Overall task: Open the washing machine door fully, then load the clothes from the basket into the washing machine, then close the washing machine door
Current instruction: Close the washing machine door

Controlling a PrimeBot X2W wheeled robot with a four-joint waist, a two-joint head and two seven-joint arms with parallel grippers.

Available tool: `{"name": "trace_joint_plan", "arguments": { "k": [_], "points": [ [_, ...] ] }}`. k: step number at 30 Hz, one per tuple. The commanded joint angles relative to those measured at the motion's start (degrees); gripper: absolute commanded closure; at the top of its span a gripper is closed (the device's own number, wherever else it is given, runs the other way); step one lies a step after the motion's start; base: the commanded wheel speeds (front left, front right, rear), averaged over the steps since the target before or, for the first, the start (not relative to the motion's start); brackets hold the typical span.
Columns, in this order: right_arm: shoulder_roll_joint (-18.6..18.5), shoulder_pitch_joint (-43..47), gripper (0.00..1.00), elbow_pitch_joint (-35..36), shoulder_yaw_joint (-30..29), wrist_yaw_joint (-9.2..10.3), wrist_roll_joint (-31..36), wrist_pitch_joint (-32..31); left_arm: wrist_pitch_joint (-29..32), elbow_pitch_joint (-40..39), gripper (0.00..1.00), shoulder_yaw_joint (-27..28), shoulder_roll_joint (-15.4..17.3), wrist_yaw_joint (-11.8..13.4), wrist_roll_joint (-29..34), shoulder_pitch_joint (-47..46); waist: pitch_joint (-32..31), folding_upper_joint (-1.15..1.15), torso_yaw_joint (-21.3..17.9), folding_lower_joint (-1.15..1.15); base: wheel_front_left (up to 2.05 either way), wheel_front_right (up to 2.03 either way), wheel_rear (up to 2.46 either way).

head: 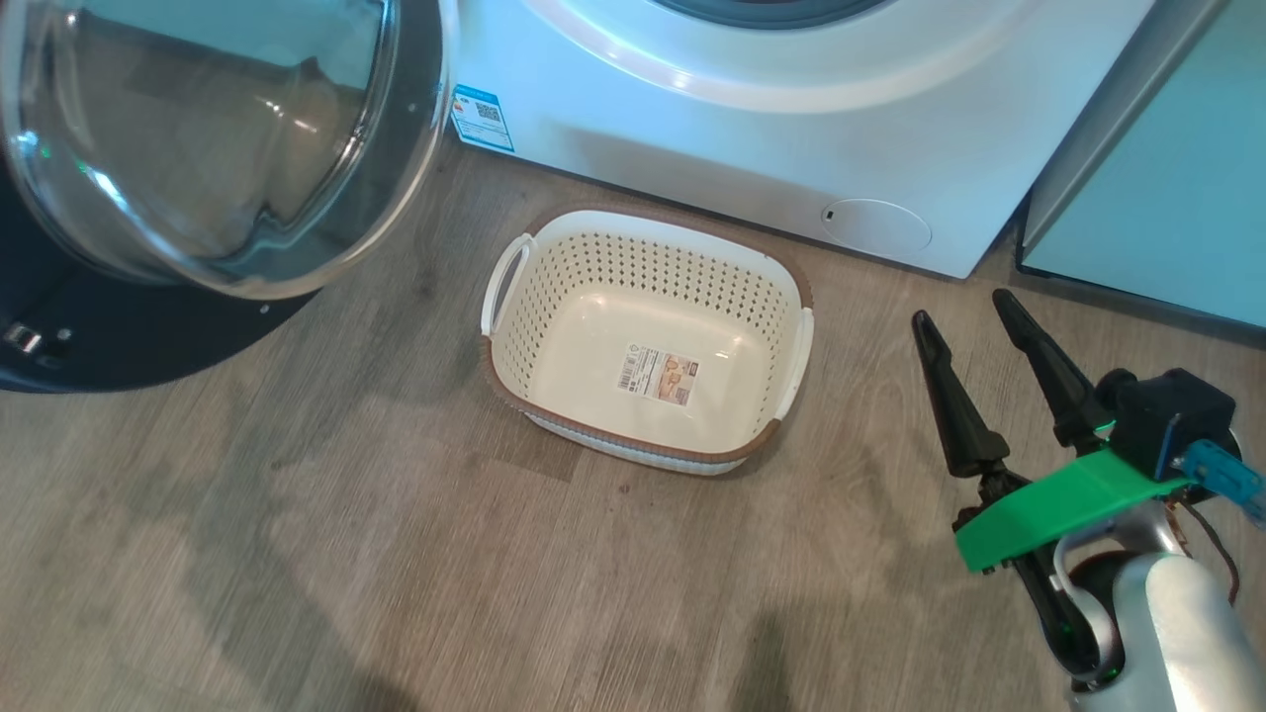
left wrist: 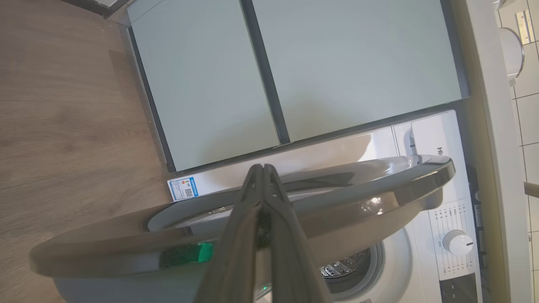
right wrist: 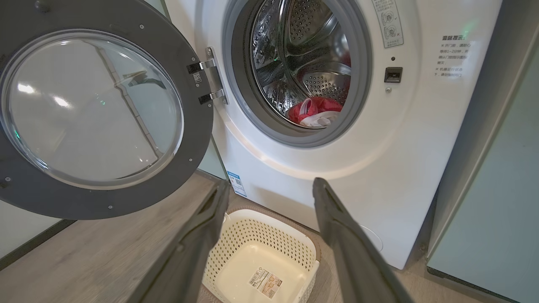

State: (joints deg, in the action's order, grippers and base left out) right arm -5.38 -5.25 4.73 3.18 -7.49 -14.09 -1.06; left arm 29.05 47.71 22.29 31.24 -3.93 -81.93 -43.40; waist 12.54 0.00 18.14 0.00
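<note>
Washing machine door [head: 213,138] stands swung wide at the head view's upper left, the basket [head: 643,267] on the floor [head: 297,544] just before the washing machine [head: 692,119], its labelled bottom bare, the right gripper [head: 961,308] to its right with fingers spread. Left wrist view: the left gripper [left wrist: 263,168], fingers pressed together on nothing, shows before the door's dark rim. Right wrist view: the clothes [right wrist: 313,111] lie inside the steel drum [right wrist: 294,54], above the basket framed by the spread fingers.
</note>
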Motion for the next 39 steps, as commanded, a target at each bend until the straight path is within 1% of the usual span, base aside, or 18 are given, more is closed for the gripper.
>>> {"name": "trace_joint_plan", "arguments": {
  "k": [1, 4, 10, 15, 21, 27, 33, 39],
  "points": [
    [-0.31, -1.86, 0.00, 2.03, 1.00, 0.00, -0.03, 0.21, 1.32, -2.10, 1.00, 0.84, 3.01, -0.53, -0.68, 0.19, 0.02, 0.00, 0.10, 0.00, 0.00, 0.00, 0.00],
    [-0.24, -1.98, 0.00, 1.97, 0.93, 0.00, 0.01, 0.31, 4.80, -3.56, 1.00, 1.00, 2.54, -0.48, -2.30, 1.35, -0.02, 0.00, 0.43, 0.00, 0.00, 0.00, 0.00],
    [-0.24, -2.10, 0.00, 1.90, 0.83, 0.00, 0.09, 0.36, 11.08, -7.84, 1.00, 2.06, 0.59, 0.18, -6.35, 4.23, -0.14, 0.00, 1.07, 0.00, 0.00, 0.00, 0.00],
    [-0.20, -2.07, 0.00, 1.93, 0.77, 0.00, 0.10, 0.38, 15.72, -12.14, 1.00, 2.73, -1.26, 0.97, -9.43, 7.17, -0.39, 0.00, 1.30, 0.00, 0.00, 0.00, 0.00],
    [-0.30, -2.12, 0.00, 2.00, 0.76, 0.00, 0.04, 0.39, 20.19, -17.79, 1.00, 3.36, -3.57, 0.93, -12.73, 10.56, -0.47, 0.00, 1.35, 0.00, 0.00, 0.00, 0.00],
    [-0.44, -2.28, 0.00, 2.31, 0.60, 0.00, 0.17, 0.18, 23.80, -23.17, 1.00, 2.90, -5.41, 1.44, -14.44, 14.08, -0.53, 0.00, 1.06, 0.00, 0.00, 0.00, 0.00],
    [-0.43, -2.37, 0.00, 2.74, 0.45, 0.00, 0.29, 0.02, 26.50, -28.56, 1.00, 1.43, -7.30, 1.29, -15.01, 16.97, -0.40, 0.00, 0.65, 0.00, 0.00, 0.00, 0.00],
    [-0.36, -2.93, 0.00, 3.08, 0.62, 0.00, 0.34, 0.01, 28.67, -33.22, 1.00, -0.18, -9.03, 1.24, -15.50, 18.94, 0.06, 0.00, -0.69, 0.00, 0.00, 0.00, 0.00]
  ]
}}
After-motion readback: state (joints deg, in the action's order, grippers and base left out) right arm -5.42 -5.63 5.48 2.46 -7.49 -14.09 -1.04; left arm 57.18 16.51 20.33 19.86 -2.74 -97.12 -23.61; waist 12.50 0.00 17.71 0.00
